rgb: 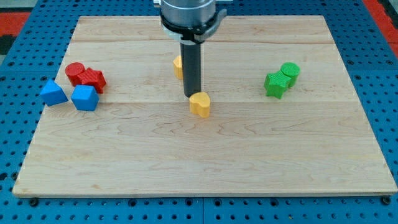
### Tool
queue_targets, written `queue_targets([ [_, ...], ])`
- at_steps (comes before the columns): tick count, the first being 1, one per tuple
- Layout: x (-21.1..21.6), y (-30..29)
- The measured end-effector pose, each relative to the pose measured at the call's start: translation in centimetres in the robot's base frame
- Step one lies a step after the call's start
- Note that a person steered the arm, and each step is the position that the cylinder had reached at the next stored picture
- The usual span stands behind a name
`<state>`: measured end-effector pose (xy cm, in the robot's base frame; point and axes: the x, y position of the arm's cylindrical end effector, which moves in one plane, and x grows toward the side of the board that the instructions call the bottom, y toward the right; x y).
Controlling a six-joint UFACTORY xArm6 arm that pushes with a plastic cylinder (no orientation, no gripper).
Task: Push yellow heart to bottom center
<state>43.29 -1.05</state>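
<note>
The yellow heart (200,104) lies near the middle of the wooden board (205,155), slightly above centre. My tip (191,95) rests on the board just at the heart's upper left edge, touching or nearly touching it. A second yellow block (178,66) sits behind the rod toward the view's top, partly hidden by it; its shape cannot be made out.
At the view's left are a red cylinder (74,72), a red star-like block (93,79), a blue triangle-like block (53,93) and a blue block (84,98). At the right are a green cylinder (290,71) and a green star-like block (275,85).
</note>
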Motion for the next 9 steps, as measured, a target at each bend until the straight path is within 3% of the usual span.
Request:
queue_targets([
  [1, -1.2, 1.2],
  [2, 0.4, 3.8],
  [4, 7.6, 1.1],
  [6, 4.8, -3.9],
  [9, 8.9, -5.1],
])
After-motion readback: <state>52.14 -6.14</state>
